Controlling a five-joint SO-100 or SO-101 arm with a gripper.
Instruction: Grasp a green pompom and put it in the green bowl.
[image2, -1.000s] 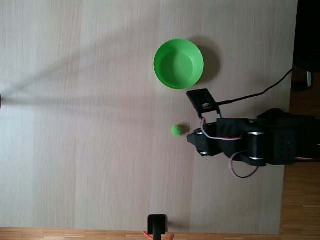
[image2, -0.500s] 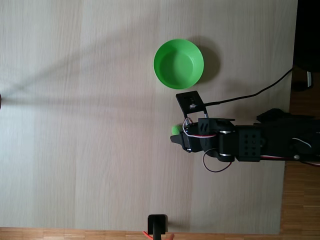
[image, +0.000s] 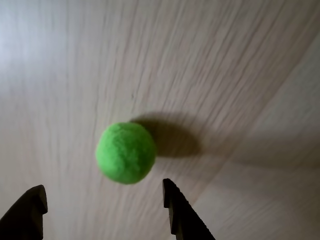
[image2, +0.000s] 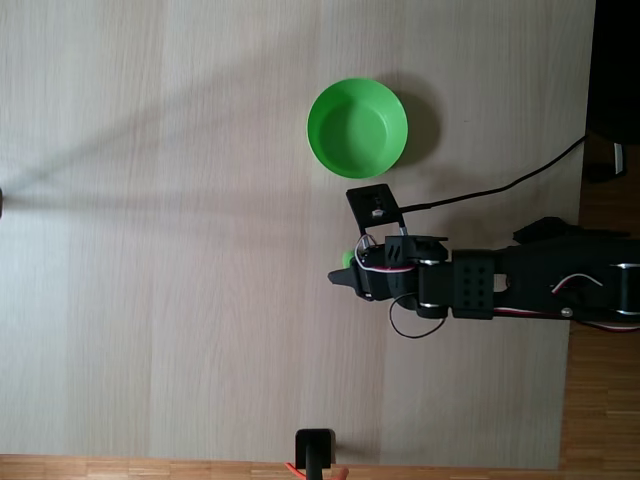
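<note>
Pompom (image: 125, 152) on bare wood table (image: 230, 65), seen in wrist view just ahead of the gap between two dark fingertips (image: 172, 197), nearer the right-hand one; no contact visible with either. Shadow cast to its right. Gripper (image: 102, 192) spread wide, nothing held.

In fixed view, pompom (image2: 347, 258) mostly covered by the arm's head, only a green sliver showing at its upper left edge. Bowl (image2: 357, 127) upright above it in that view, apart from pompom and arm, nothing visible inside. Gripper (image2: 343, 270) over the pompom, black arm (image2: 520, 285) reaching in from the right edge.

Against the earlier fixed frames: arm extended further left across the table, head advanced from beside the pompom to over it. Pompom fully exposed a second ago, half hidden half a second ago, now nearly hidden. Pompom and bowl unmoved. Black cable (image2: 510, 185) trailing to the right as before.
</note>
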